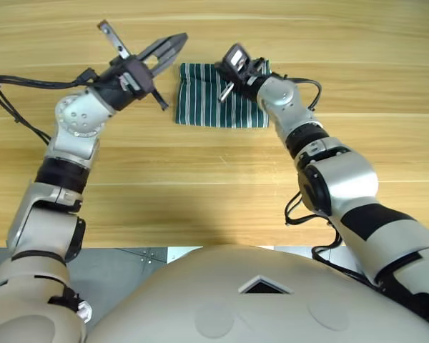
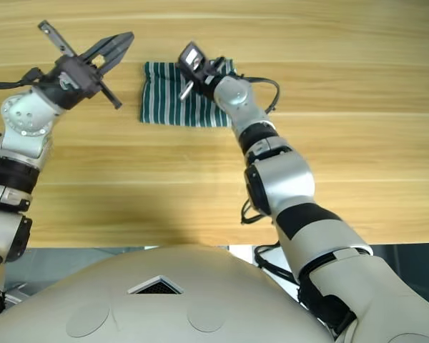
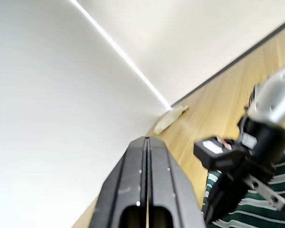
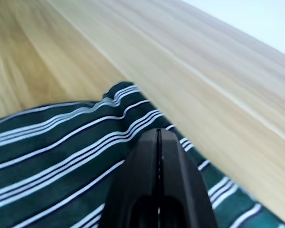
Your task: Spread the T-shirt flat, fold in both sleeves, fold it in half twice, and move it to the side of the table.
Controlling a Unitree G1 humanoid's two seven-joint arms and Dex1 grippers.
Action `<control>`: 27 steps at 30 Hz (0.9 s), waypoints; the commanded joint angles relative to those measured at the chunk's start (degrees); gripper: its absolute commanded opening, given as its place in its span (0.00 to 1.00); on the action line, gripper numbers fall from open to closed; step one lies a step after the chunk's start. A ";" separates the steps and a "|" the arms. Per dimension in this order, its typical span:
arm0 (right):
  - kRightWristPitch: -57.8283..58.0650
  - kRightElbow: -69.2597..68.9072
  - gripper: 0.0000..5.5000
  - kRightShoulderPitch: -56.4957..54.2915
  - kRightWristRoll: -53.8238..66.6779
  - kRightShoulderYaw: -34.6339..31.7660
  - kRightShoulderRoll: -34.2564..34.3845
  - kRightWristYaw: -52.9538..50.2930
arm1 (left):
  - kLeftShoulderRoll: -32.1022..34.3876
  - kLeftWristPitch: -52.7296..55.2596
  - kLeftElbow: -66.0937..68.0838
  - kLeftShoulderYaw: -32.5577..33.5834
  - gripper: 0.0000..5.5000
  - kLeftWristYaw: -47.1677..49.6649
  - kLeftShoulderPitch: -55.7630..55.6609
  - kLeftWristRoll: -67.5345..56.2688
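The T-shirt (image 1: 204,103), dark green with thin white stripes, lies folded into a small rectangle at the far middle of the wooden table (image 1: 200,171). My right gripper (image 1: 232,57) is over the shirt's far edge, shut, its fingers pressed together just above the striped cloth (image 4: 61,156). I cannot tell whether it touches the fabric. My left gripper (image 1: 177,39) is raised above the table just left of the shirt's far left corner, shut and holding nothing. From the left wrist, the right gripper (image 3: 228,161) appears over the shirt (image 3: 256,209).
Bare wood surrounds the shirt on all sides, with wide room to the left and right. The table's near edge (image 1: 164,246) runs in front of me. A white wall (image 3: 61,95) stands beyond the far edge.
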 commanded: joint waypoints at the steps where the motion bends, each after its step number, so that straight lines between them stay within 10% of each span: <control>1: 4.13 1.65 0.01 2.53 -2.33 1.97 -0.21 -2.43 | -2.25 4.43 -2.93 4.75 0.00 -7.30 2.11 -8.96; 9: 10.60 3.07 0.01 6.84 -2.94 2.44 -3.30 -4.89 | -8.86 7.94 -1.19 10.20 0.00 -12.69 3.77 -8.56; 27: 20.90 3.48 0.01 22.19 15.16 -27.76 -27.31 -28.13 | -16.29 11.62 6.76 20.17 0.00 -10.43 9.49 -4.09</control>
